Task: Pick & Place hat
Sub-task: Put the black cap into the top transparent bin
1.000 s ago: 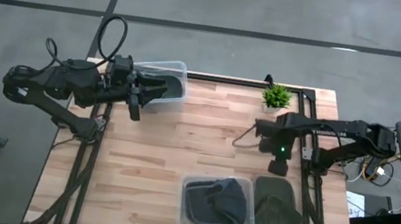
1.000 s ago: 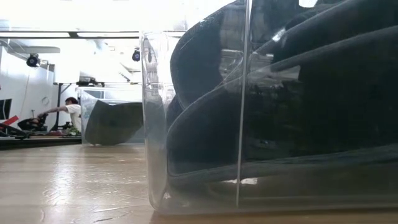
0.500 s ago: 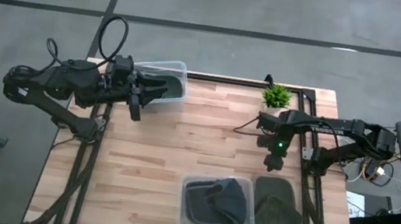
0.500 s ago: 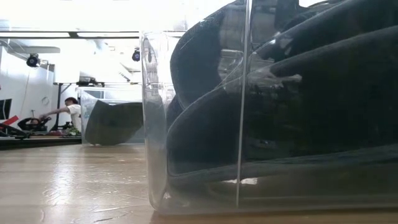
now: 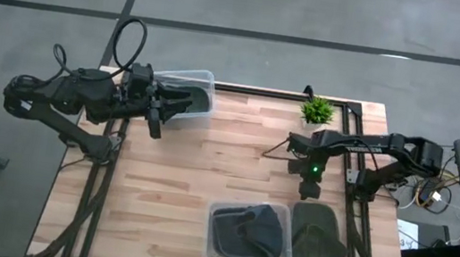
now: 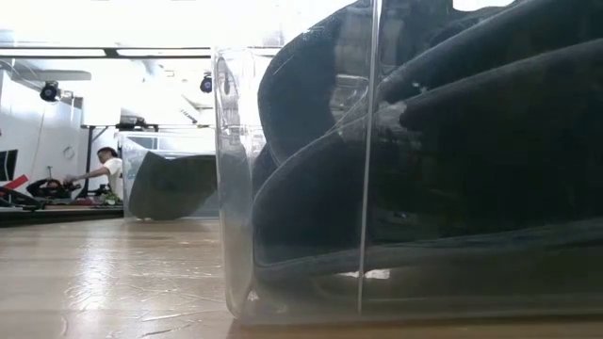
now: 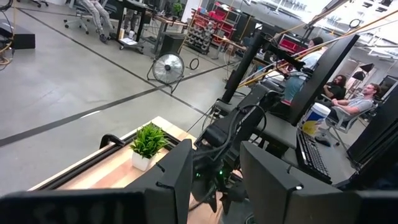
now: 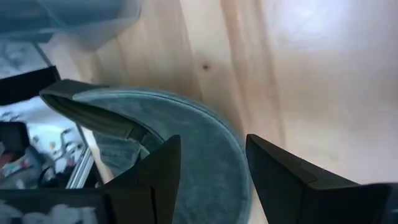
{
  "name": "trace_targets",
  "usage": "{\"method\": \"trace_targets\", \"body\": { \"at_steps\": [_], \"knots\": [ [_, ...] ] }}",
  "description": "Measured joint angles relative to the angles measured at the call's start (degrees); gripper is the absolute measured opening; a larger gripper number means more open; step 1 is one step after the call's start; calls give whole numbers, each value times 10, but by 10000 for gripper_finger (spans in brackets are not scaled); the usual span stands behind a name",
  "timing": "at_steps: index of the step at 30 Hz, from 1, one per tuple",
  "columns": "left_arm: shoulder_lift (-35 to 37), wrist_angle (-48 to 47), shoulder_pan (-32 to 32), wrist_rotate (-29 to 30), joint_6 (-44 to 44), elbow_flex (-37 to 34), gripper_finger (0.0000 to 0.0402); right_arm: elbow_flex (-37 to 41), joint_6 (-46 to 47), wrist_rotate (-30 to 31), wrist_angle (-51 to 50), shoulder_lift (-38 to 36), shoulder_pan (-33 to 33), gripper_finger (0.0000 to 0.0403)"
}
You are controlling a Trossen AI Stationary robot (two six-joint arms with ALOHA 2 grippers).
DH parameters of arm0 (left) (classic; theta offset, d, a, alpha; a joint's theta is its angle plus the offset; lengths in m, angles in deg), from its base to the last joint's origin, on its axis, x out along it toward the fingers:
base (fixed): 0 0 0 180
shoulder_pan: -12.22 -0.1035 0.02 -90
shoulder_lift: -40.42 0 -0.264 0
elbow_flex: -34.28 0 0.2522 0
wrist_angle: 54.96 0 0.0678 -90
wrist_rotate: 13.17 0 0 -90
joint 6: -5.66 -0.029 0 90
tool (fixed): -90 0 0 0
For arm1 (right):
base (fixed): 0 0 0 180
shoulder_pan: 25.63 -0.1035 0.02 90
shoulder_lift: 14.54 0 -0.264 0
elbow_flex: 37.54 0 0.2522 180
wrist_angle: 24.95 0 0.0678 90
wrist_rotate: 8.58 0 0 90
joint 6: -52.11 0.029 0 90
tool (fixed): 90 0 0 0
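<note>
An olive-green hat [image 5: 318, 238] lies flat on the wood near the table's right edge, beside a clear bin [image 5: 213, 234] holding dark hats [image 5: 250, 230]. My right gripper [image 5: 306, 191] hangs open just beyond the green hat's far edge. In the right wrist view its fingers [image 8: 208, 186] stand over the green hat's brim [image 8: 205, 143] without touching it. My left gripper [image 5: 187, 100] waits open at a second clear bin [image 5: 205, 78] at the far left corner. The low view shows the near bin [image 6: 377, 169] up close and no gripper.
A small potted plant [image 5: 316, 111] stands at the far edge, right of centre. The second bin holds something dark [image 6: 170, 184]. Bare wood lies between the two bins [image 5: 208, 157]. Black frame rails [image 5: 354, 209] run along the table's right side. A person [image 6: 104, 169] works far behind.
My right gripper has drifted a little toward the table's left, staying open beyond the green hat's far edge. The hat and both bins have kept their places.
</note>
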State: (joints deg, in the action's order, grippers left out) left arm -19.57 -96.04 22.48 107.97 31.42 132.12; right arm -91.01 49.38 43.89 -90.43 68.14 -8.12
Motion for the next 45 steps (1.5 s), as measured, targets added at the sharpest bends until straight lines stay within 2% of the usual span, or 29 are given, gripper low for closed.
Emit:
{"method": "trace_targets", "body": {
  "at_steps": [10, 17, 24, 32, 36, 40, 45],
  "knots": [
    [0, 3, 0, 0, 0, 0, 128, 0, -6, -15, 4, 74, -54, 176],
    [0, 3, 0, 0, 0, 0, 128, -31, -22, -14, 20, 68, -65, 176],
    [0, 3, 0, 0, 0, 0, 128, -74, -90, 4, 27, 66, -65, 176],
    [0, 3, 0, 0, 0, 0, 128, -69, -114, 17, 23, 88, -65, 176],
    [0, 3, 0, 0, 0, 0, 128, -69, -113, -9, 6, 99, -67, 176],
    [0, 3, 0, 0, -6, 0, 128, -66, -160, -13, -28, 102, -76, 176],
    [0, 3, 0, 0, -6, 0, 128, -63, -191, -8, -10, 104, -93, 176]
  ]
}}
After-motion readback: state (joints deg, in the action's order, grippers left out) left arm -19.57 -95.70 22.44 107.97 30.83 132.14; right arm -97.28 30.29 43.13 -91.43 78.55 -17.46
